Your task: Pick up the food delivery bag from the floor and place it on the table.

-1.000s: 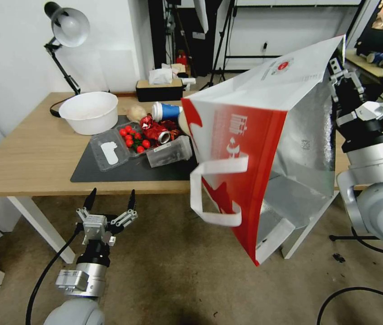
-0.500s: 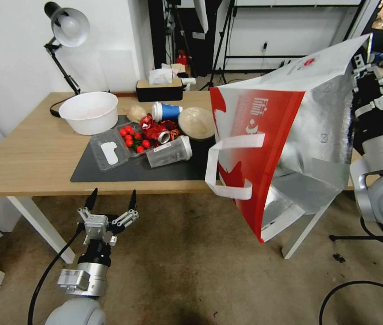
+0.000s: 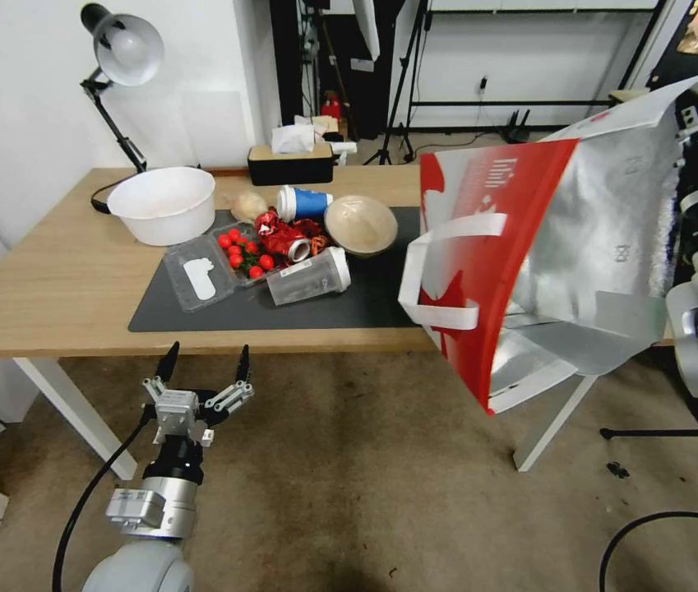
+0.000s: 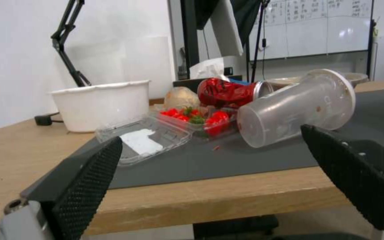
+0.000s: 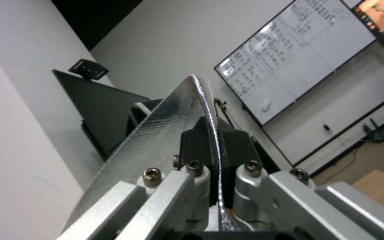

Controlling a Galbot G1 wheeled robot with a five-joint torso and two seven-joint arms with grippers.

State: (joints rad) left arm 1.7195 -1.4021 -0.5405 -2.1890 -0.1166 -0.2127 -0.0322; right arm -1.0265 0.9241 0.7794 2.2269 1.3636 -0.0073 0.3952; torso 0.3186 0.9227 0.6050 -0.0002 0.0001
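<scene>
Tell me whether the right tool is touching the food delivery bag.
Touching. In the right wrist view the right tool is shut on the food delivery bag: its foil-lined edge runs pinched between the two black pads.

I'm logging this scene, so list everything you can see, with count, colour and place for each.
bag: one, white with red sides, foil lining, held in the air over the table's right end
table: one, light wood, white legs
mat: one, dark grey, on the table
bowl: one, white, table left
lamp: one, black and grey, table's back left
clamshell: one, clear, open, on the mat
tomatoes: several, red, in the clamshell
cup: one, clear, lying on the mat
tissue box: one, black, table's far edge
floor: brown-grey carpet
left gripper: open, low before the table
right gripper: shut on the bag's top edge
</scene>
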